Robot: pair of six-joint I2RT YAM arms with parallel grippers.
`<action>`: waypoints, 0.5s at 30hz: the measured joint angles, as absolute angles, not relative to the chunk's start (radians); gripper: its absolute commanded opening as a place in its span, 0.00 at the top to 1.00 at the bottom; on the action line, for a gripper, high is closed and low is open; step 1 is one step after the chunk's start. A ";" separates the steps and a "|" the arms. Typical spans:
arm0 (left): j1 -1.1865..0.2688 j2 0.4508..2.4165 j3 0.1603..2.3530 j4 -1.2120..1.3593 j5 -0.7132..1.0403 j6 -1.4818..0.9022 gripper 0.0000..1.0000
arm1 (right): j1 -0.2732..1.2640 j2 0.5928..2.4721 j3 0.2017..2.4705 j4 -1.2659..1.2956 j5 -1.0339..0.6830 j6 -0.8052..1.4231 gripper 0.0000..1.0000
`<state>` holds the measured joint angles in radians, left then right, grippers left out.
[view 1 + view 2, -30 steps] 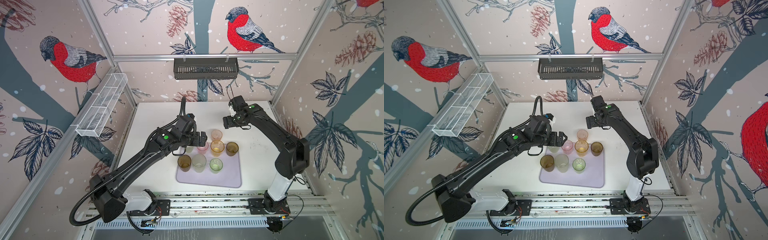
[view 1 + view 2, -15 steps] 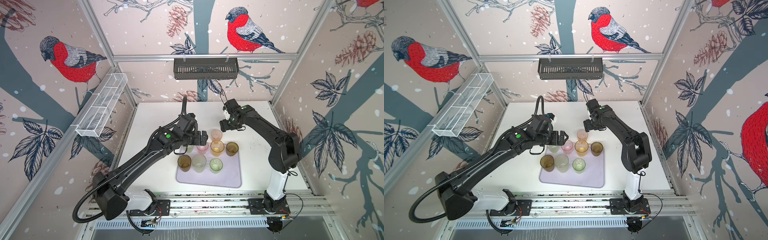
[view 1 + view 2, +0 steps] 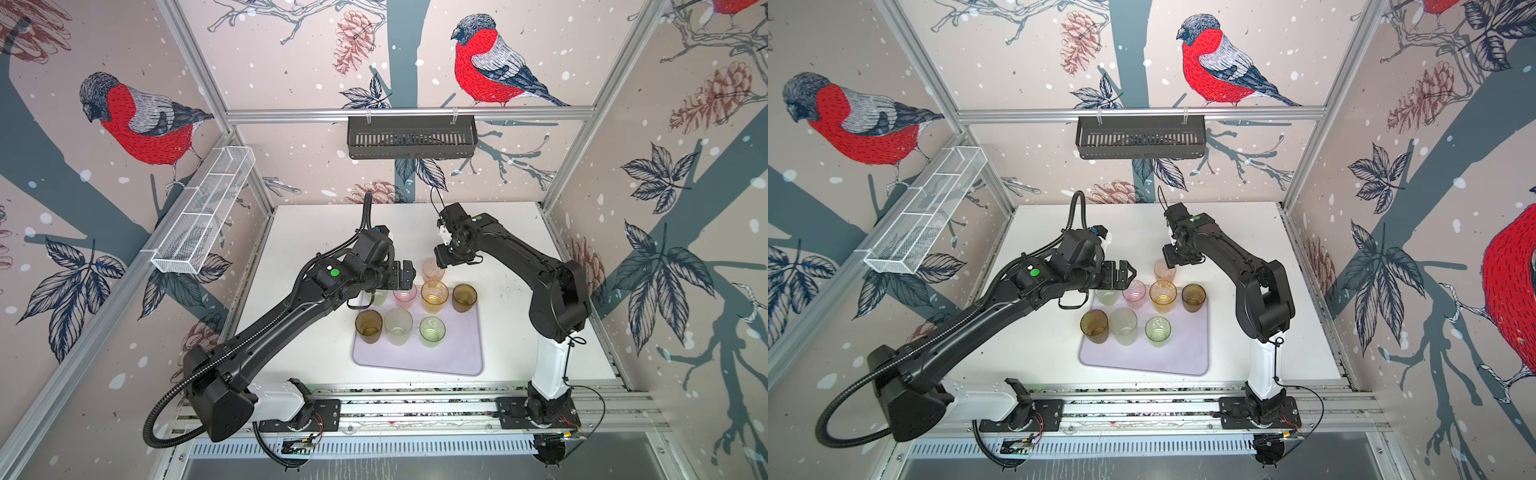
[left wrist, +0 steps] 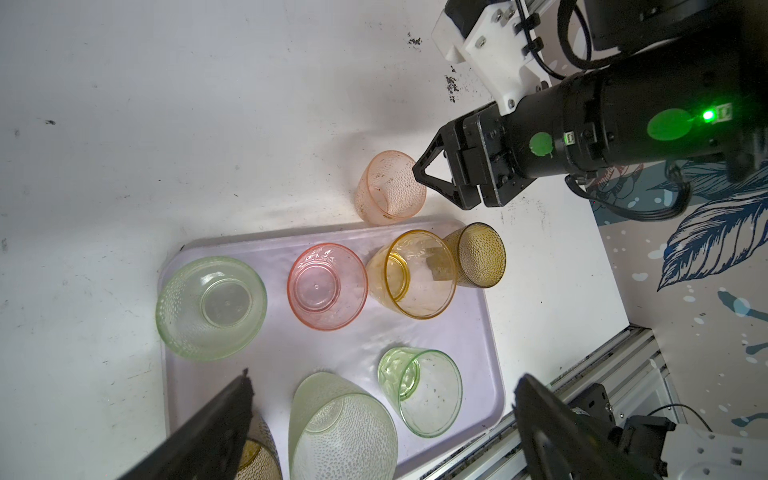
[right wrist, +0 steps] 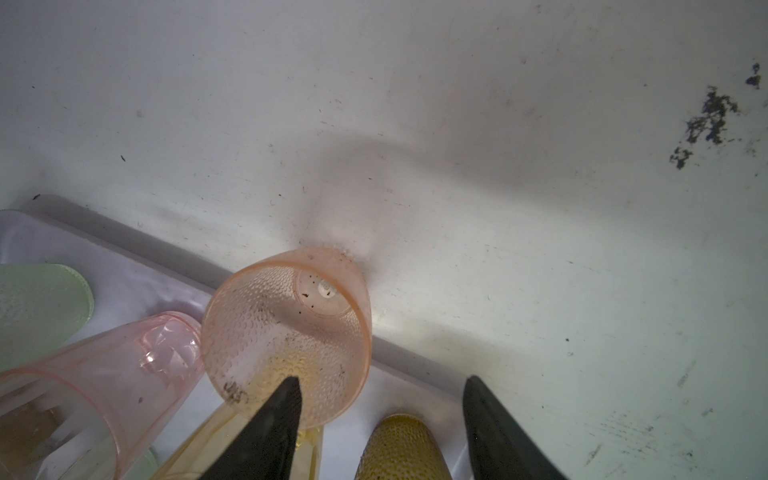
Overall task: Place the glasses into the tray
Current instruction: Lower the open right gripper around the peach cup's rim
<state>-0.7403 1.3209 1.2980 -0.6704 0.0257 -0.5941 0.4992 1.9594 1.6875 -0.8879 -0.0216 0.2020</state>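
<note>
A peach glass (image 3: 433,269) (image 3: 1165,270) (image 4: 390,189) (image 5: 291,332) stands upright on the white table, just behind the far rim of the lilac tray (image 3: 457,353) (image 3: 1183,353) (image 4: 353,332) (image 5: 124,245). My right gripper (image 3: 440,259) (image 3: 1169,262) (image 4: 419,170) (image 5: 378,380) hangs over it with its jaws apart, one fingertip (image 5: 286,390) over the glass mouth and its mate outside. Several tinted glasses stand in the tray in two rows. Over the tray's back left my left gripper (image 3: 405,274) (image 3: 1127,276) (image 4: 384,376) is wide open and empty.
A black slotted basket (image 3: 411,137) hangs on the back wall. A white wire basket (image 3: 203,220) is fixed to the left frame. Aluminium rails (image 3: 415,403) run along the table's front edge. Dark dirt specks (image 5: 706,120) mark the table behind the glass.
My right gripper has swung left and down onto the peach glass, and its jaws have narrowed. The left arm has barely moved.
</note>
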 measured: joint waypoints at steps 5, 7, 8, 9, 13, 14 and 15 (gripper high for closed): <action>-0.740 1.320 1.298 -0.670 0.026 -0.595 0.02 | 0.501 1.965 1.686 -0.881 -0.021 0.202 0.46; -0.740 1.320 1.298 -0.670 0.026 -0.595 0.02 | 0.501 1.966 1.686 -0.881 -0.021 0.202 0.47; -0.740 1.321 1.298 -0.670 0.026 -0.595 0.02 | 0.501 1.966 1.686 -0.878 -0.021 0.202 0.47; -0.740 1.321 1.298 -0.670 0.026 -0.596 0.02 | 0.502 1.966 1.686 -0.875 -0.021 0.202 0.48; -0.740 1.321 1.298 -0.670 0.026 -0.597 0.02 | 0.502 1.979 1.687 -0.861 -0.021 0.202 0.52; -0.740 1.322 1.298 -0.670 0.026 -0.597 0.03 | 0.503 1.983 1.687 -0.859 -0.022 0.202 0.52; -0.740 1.322 1.298 -0.670 0.026 -0.597 0.02 | 0.503 1.986 1.687 -0.859 -0.022 0.202 0.53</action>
